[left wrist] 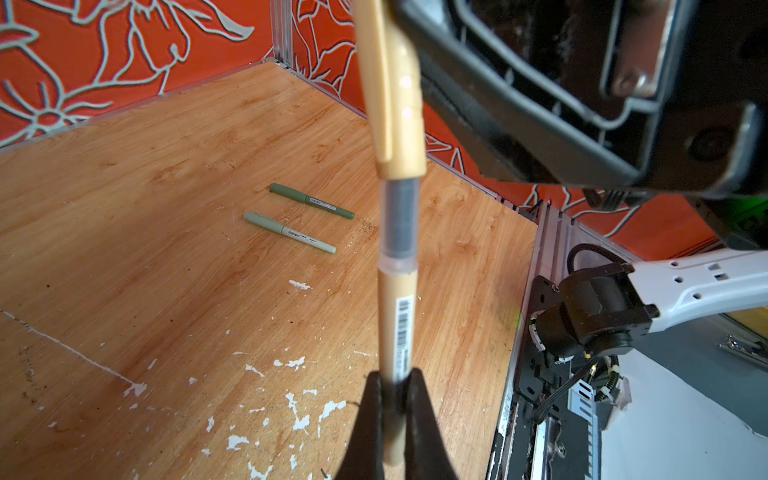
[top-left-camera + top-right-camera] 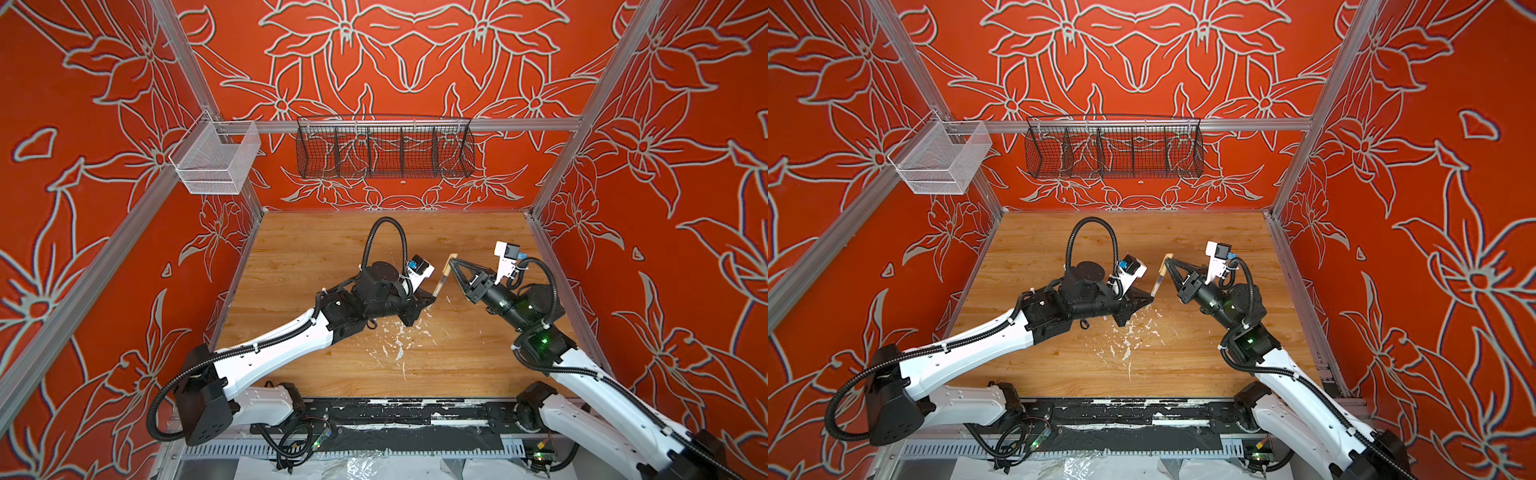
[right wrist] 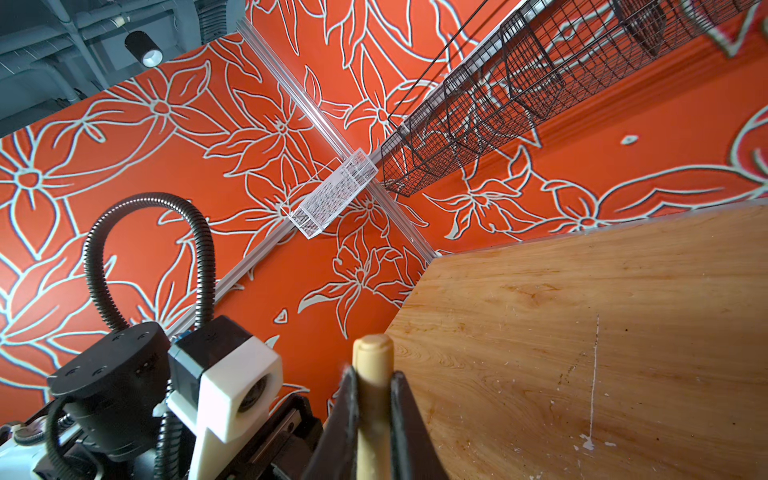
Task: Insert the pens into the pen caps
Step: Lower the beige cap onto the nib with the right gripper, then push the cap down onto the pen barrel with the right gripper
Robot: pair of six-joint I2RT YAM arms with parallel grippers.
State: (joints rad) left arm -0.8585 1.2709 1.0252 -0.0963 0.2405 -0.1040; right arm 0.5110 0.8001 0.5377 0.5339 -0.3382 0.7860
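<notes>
beige slim plastic pen (image 1: 397, 324) hangs above the wooden table (image 1: 145, 249), left pincer (image 1: 394, 377) clamped tight on its barrel; right pincer (image 3: 374, 376) clamped on the beige stubby cap (image 1: 392, 104) over its tip.

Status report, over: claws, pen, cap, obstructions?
Left claw shut on beige pen. Right claw shut on beige cap. Cap over tip, not fully seated. Dark green pen, pale green pen lie on table, out of the way.

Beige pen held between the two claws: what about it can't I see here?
- Pen tip: hidden inside the beige cap, left wrist view.
- Print on the beige pen: too small to read, left wrist view.
- Right wrist view: the right gripper covers all but the cap's end.
</notes>
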